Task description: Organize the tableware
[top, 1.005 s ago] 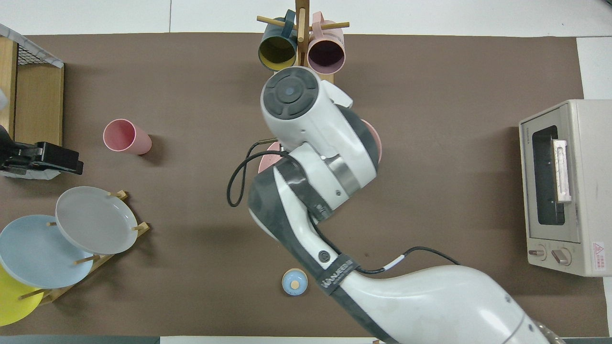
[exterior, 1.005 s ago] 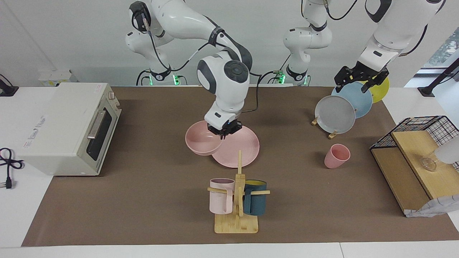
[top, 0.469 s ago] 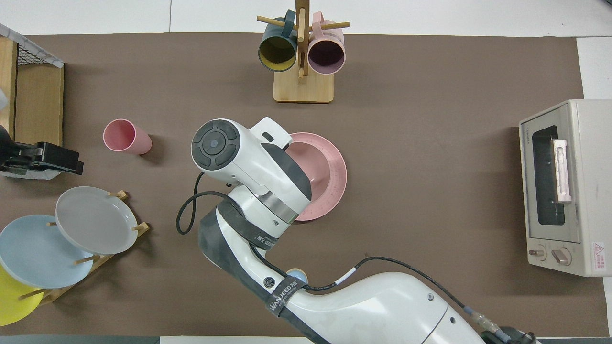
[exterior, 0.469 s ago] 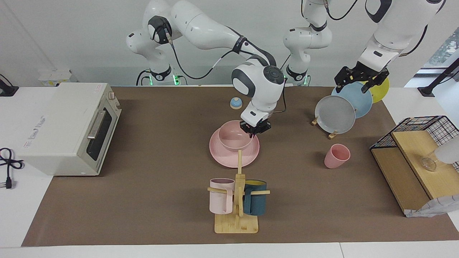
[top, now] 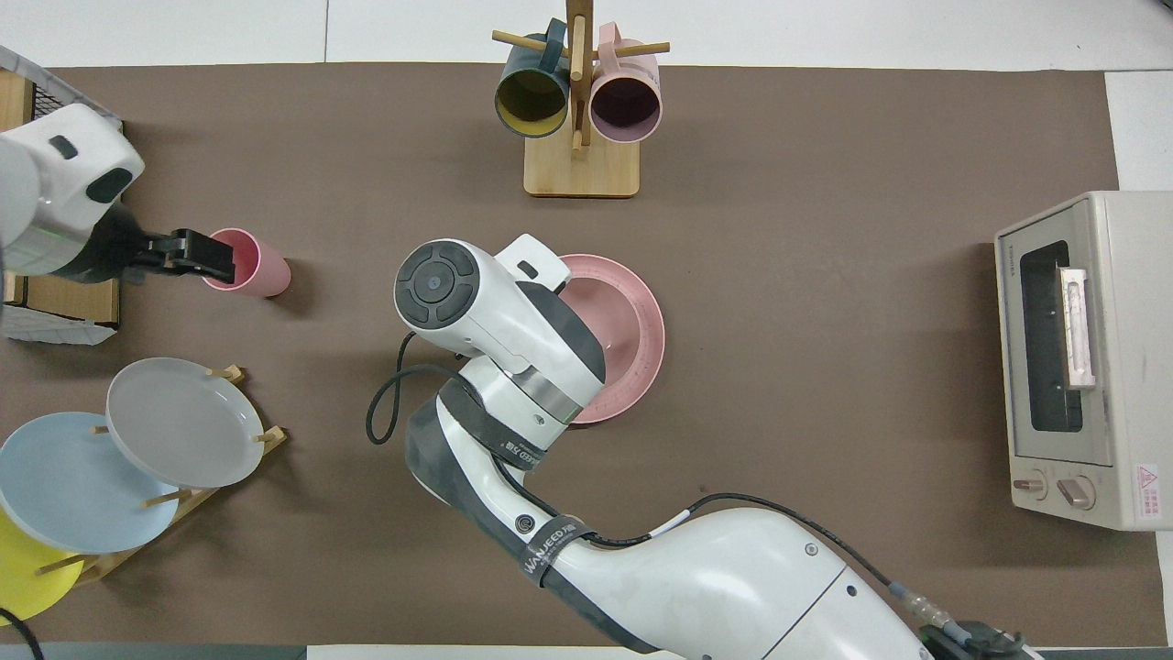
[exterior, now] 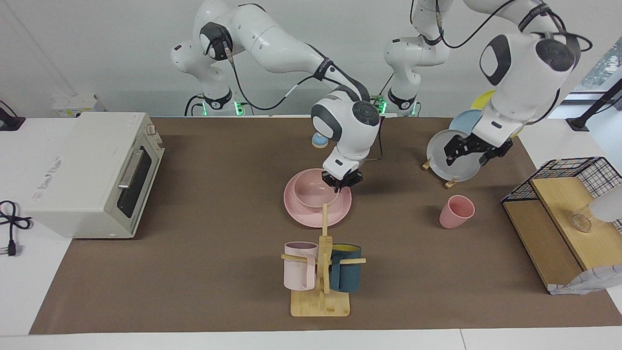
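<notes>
the right gripper (exterior: 343, 183) is down at the rim of the pink bowl (exterior: 316, 189), on the side toward the left arm's end of the table; its fingers seem to pinch that rim, one inside and one outside. the bowl sits in the middle of the pink plate (exterior: 335, 210), which lies flat on the brown mat (exterior: 204, 262) at the centre of the table. in the overhead view the right arm's wrist covers most of the bowl and only part of the plate (top: 637, 321) shows.

the left gripper (exterior: 472, 151) hangs in the air in front of the grey plate (exterior: 449, 160), which stands in a wooden rack with a blue plate (exterior: 464, 122) and a yellow plate (exterior: 482, 98); i cannot tell whether its fingers are apart or together. from above, the left gripper (top: 197, 261) covers the edge of the pink cup (top: 246, 264). the cup (exterior: 456, 212) stands upright on the mat toward the left arm's end, farther from the robots than the plate rack and well apart from the bowl and plate.

farther from the robots than the pink plate stands a wooden mug stand (exterior: 320, 291) with a pale pink mug (exterior: 299, 266) and a teal mug (exterior: 346, 268). a toaster oven (exterior: 97, 172) sits at the right arm's end.
</notes>
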